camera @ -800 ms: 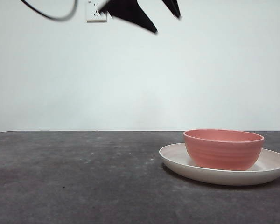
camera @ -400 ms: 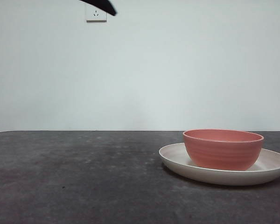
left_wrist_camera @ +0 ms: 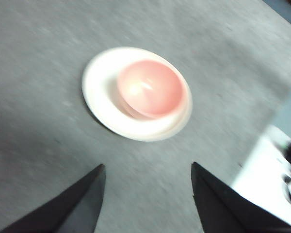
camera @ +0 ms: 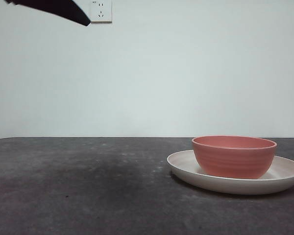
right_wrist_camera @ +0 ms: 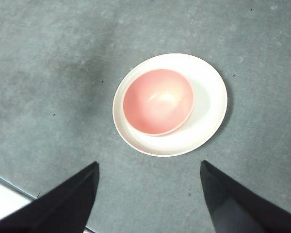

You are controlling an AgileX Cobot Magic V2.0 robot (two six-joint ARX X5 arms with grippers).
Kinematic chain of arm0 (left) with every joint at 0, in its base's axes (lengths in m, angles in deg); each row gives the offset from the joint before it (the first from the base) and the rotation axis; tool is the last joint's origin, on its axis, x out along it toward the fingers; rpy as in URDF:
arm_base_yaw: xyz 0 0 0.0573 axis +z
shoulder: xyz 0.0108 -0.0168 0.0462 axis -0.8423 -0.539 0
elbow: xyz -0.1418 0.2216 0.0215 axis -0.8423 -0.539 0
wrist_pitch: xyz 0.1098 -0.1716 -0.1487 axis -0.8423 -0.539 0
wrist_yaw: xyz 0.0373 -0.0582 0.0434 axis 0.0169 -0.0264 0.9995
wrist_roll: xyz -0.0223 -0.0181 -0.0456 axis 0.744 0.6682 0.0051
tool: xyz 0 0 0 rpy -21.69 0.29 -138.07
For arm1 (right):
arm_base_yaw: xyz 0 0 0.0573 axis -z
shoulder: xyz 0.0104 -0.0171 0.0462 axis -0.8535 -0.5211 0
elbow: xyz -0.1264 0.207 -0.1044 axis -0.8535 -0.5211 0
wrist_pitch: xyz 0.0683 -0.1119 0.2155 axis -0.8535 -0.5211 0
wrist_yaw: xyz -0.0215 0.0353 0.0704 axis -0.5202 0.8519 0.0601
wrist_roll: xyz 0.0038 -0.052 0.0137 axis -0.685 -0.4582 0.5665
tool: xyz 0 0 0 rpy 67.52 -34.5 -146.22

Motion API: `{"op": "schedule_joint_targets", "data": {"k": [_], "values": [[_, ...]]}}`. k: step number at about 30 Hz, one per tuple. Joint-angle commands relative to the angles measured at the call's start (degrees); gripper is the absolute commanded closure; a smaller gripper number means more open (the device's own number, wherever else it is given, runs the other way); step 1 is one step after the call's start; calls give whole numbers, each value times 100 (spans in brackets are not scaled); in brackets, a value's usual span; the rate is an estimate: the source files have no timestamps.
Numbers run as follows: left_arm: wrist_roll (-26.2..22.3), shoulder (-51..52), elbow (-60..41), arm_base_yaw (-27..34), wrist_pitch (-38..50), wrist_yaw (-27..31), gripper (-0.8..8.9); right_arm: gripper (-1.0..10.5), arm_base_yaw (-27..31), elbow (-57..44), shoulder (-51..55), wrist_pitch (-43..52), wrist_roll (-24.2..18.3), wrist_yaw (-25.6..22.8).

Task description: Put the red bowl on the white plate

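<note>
The red bowl [camera: 234, 156] rests inside the white plate [camera: 284, 178] at the desk's [camera: 78, 191] right — likely light, rigid, matte, best gripped across its rim — while the left hand [left_wrist_camera: 148, 194] and right hand [right_wrist_camera: 149, 194] hang high above, jaws apart, empty.

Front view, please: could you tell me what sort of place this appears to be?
Probably an indoor lab or test bench rather than a kitchen: a bare dark grey table, a plain white wall with a socket, and only a red bowl on a white plate.
</note>
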State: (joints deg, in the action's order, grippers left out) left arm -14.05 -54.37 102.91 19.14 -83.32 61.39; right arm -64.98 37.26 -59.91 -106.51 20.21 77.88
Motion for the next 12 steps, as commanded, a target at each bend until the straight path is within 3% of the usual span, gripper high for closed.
{"op": "schedule_joint_targets", "data": {"k": [1, 12], "values": [[-72, 146, -179, -24, 42, -334, 529, 613, -22, 105, -39, 0, 24, 0], [-70, 258, -269, -31, 9, -542, 533, 613, -22, 101, -39, -37, 28, 0]]}}
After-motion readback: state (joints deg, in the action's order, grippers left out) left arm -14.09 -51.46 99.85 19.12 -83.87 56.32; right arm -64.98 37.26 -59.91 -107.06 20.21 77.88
